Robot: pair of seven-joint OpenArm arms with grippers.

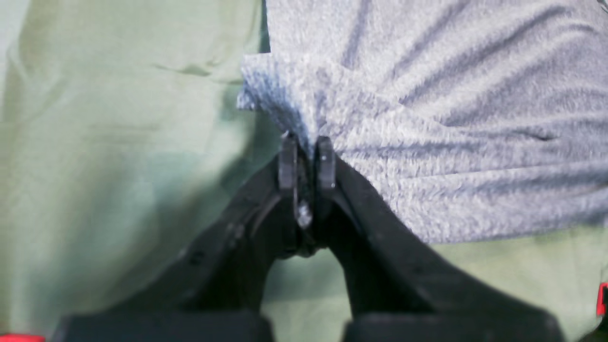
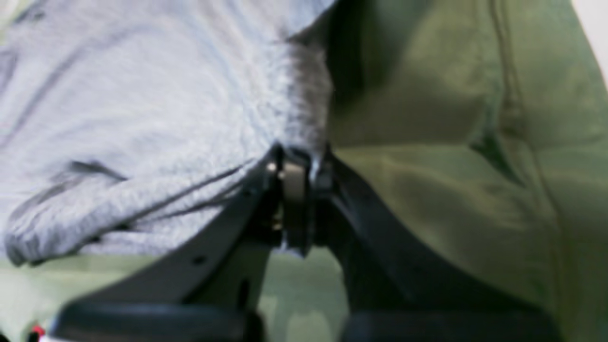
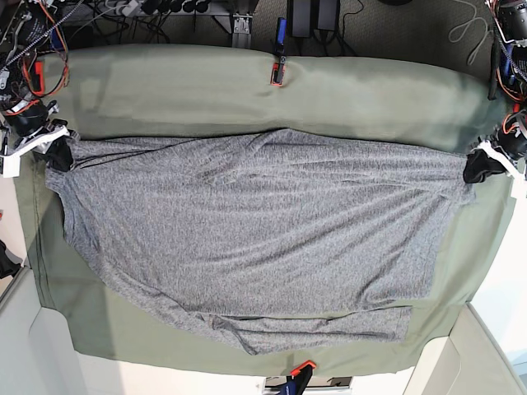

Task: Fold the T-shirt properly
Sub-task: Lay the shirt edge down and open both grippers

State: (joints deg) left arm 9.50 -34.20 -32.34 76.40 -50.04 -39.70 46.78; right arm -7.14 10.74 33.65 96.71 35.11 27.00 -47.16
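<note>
The T-shirt (image 3: 255, 239), heather grey and wrinkled, lies spread wide across the middle of the olive-green table cloth (image 3: 247, 90), stretched between 2 corners. The left gripper (image 1: 307, 142) is clamped together on a bunched corner of the fabric at the base view's right edge; the right gripper (image 2: 297, 159) pinches the opposite corner at that view's left edge. The cloth covers the table, fastened by an orange clamp (image 3: 277, 74) at the far edge and another orange clamp (image 3: 301, 367) at the near edge. Cables (image 3: 49, 25) clutter the far-left corner.
</note>
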